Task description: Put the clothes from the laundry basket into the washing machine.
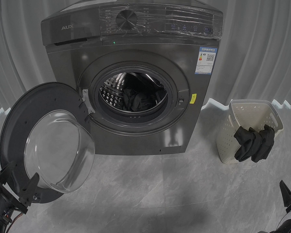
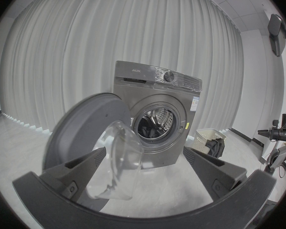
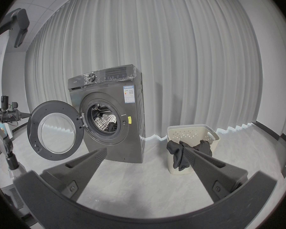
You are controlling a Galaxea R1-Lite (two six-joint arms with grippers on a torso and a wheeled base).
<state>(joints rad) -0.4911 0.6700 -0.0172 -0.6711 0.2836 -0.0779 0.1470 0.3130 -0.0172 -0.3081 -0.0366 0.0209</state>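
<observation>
L fingers (image 2: pixel 82 163), R fingers (image 3: pixel 213 169) spread wide, empty; black clothes (image 1: pixel 253 143) on basket (image 1: pixel 225 139) rim.

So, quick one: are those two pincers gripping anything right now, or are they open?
Left pincer: open, holding nothing.
Right pincer: open, holding nothing.

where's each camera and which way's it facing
Head view: on the head, looking forward and down at the washing machine; left gripper and right gripper in the lower corners.
Left wrist view: left wrist, low, facing the open door, between its own fingers.
Right wrist view: right wrist, facing machine and laundry basket, between its own fingers.
Shared: all show clothes on the basket rim.
</observation>
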